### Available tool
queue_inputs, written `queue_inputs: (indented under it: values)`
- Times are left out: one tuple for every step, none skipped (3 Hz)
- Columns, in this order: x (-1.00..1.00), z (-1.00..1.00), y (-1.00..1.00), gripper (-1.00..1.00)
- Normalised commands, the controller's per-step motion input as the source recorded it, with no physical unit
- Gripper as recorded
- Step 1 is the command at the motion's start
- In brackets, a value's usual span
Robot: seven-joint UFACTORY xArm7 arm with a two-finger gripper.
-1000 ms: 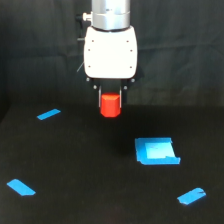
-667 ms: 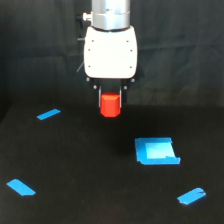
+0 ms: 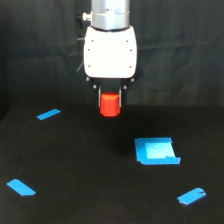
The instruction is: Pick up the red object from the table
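Note:
The red object [image 3: 110, 104] is a small red-orange stubby block hanging below the white arm head in the upper middle of the exterior view. My gripper [image 3: 110, 99] is shut on the red object, its dark fingers [image 3: 99, 96] pressing either side of the block's top. The block hangs in the air, clear of the black table [image 3: 90, 165]. Its upper end is visible between the fingers.
A blue square tray-like piece [image 3: 156, 150] lies on the table to the lower right of the gripper. Short blue tape strips lie at the left [image 3: 48, 114], lower left [image 3: 21, 187] and lower right [image 3: 191, 196]. A black curtain hangs behind.
The gripper and the red object it holds have stayed in about the same place; the rest has not moved.

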Motion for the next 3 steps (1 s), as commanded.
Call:
queue_inputs:
  values:
    - [0.07, -0.10, 0.07, -0.98]
    - [-0.02, 0.04, 0.06, -0.96]
    - [0.03, 0.06, 0.05, -1.00]
